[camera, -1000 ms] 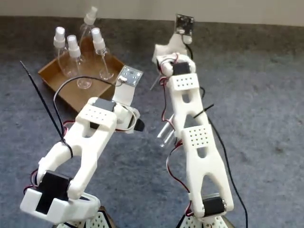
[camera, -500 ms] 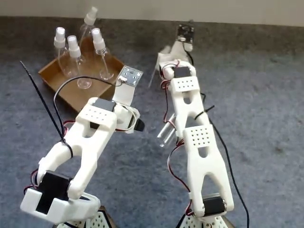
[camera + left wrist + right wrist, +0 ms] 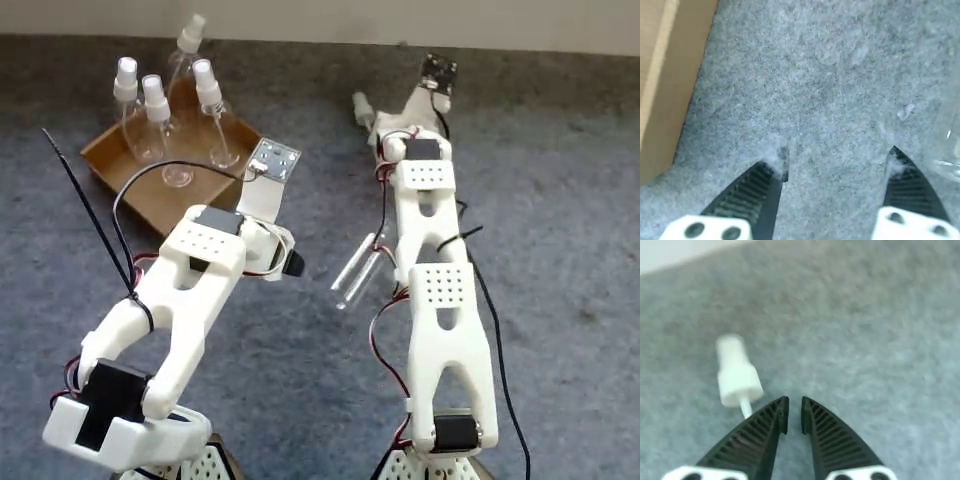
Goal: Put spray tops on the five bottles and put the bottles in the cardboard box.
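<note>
The left claw (image 3: 839,161) is hanging over the grey carpet (image 3: 560,200) with its jaws spread wide, gripping nothing. A clear bottle (image 3: 949,145) is lying just beside one finger. The cardboard box (image 3: 660,85) is sitting off to the other side, apart from the claw. The high view is adding that this bottle is lying flat between the two arms.

Farther out, the right claw (image 3: 793,415) is pointing down at the carpet with its jaws narrowed to a slit and nothing showing between them. The spray top (image 3: 737,372) is lying just beside it, its thin tube running to the outer edge of one finger; contact cannot be told.

In the high view, four bottles (image 3: 150,130) with tops on are standing upright in the box at far left. The spray top is lying near the carpet's far edge. Open carpet is stretching away to the right of the right arm.
</note>
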